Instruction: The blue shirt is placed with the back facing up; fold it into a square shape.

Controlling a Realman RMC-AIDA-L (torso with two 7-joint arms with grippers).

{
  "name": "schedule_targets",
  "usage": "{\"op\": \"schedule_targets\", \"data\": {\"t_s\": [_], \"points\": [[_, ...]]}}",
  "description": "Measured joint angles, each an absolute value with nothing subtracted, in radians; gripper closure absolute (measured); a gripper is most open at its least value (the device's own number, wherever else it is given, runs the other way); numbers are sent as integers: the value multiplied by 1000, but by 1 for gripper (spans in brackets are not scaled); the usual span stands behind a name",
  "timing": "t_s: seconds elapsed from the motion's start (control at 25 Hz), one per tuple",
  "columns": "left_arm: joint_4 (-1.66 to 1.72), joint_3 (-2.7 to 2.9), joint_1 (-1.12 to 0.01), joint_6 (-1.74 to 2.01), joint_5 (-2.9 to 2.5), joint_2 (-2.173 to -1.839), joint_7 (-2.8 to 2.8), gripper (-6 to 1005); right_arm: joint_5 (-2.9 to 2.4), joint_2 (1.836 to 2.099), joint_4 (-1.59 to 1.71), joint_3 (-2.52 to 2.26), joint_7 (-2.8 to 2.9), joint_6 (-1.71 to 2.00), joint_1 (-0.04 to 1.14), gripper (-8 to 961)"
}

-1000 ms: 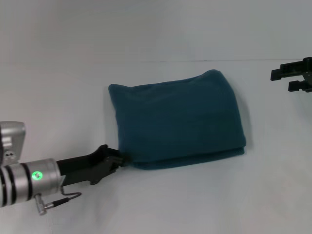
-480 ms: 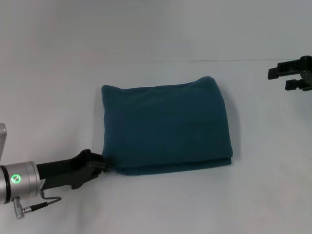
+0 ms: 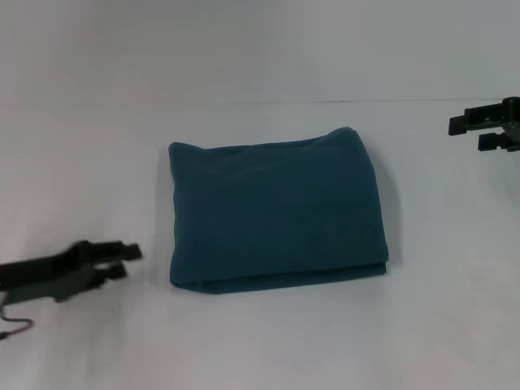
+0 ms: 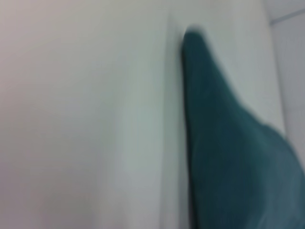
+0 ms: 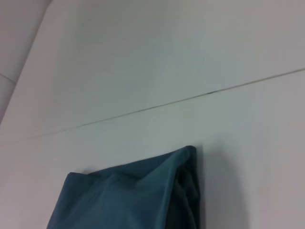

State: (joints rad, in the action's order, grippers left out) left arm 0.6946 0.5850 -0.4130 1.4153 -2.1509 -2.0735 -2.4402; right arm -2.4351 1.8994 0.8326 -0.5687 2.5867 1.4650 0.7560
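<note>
The blue shirt (image 3: 276, 211), folded into a thick squarish pad, is the only raised thing on the white counter (image 3: 260, 341), with bare surface open on every side of it. The left gripper (image 3: 122, 258) lies low over the counter, near the pad's near-left corner but apart from it, so that approach is partly taken. The right gripper (image 3: 479, 134) hangs well apart beyond the far-right corner, leaving the right edge and near edge free.

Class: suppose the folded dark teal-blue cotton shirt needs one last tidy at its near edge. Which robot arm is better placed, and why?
Probably the left. The left gripper sits low beside the dark teal-blue cotton shirt, level with its near edge; the right gripper hangs farther off, past the far corner.
</note>
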Motion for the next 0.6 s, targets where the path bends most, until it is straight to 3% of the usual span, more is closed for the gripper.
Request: {"op": "schedule_targets", "data": {"t_s": [0.36,0.44,0.6], "points": [[779,432,-440,1635,-2148,-2032,-2224,350,-2363,1899,809,-580,2401,1470,717,125],[781,434,-451,1640,-2149,-2027,-2210,155,-2373,1909,804,-583,2366,1458,709,102],[782,440,-495,1668,-2150,-2007,-2131,128,-2300,1947,803,-572,2237,1433,678,56]]}}
